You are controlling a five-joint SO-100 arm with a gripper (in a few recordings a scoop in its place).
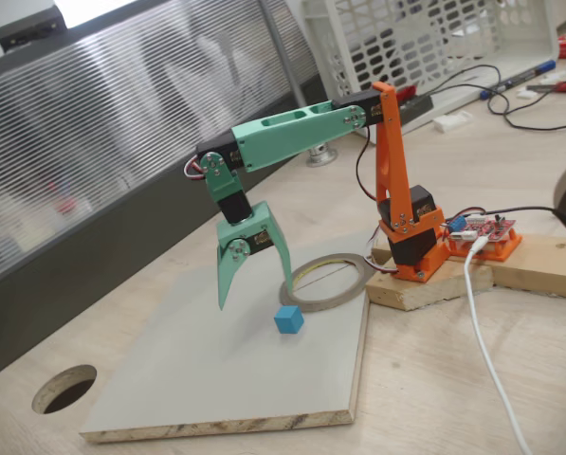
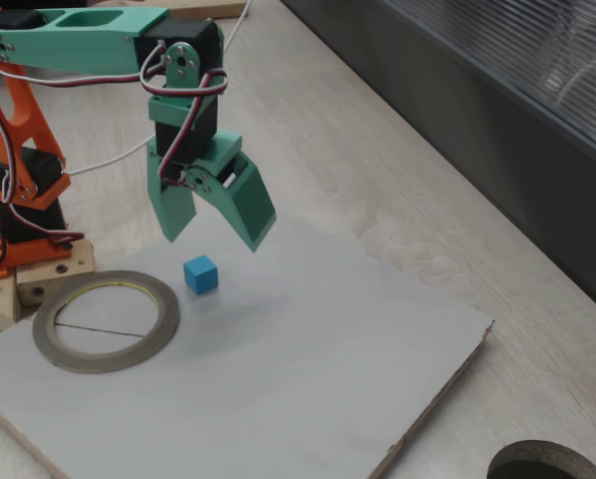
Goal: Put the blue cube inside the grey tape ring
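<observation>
The blue cube (image 1: pixel 288 319) (image 2: pixel 201 273) rests on the grey board (image 1: pixel 216 379) (image 2: pixel 298 369), just outside the grey tape ring (image 1: pixel 328 281) (image 2: pixel 106 321), which lies flat on the same board near the arm's base. My green gripper (image 1: pixel 254 289) (image 2: pixel 216 239) hangs open a little above the board, fingers pointing down, with the cube below it and slightly to one side. Nothing is between the fingers. The ring's middle is bare.
The orange arm base (image 1: pixel 410 242) (image 2: pixel 18 200) is clamped on a wooden block beside the ring. A dark round hole (image 1: pixel 64 389) (image 2: pixel 547 464) is cut in the tabletop off the board. A white cable (image 1: pixel 486 351) runs across the table; a white crate (image 1: pixel 425 38) stands behind.
</observation>
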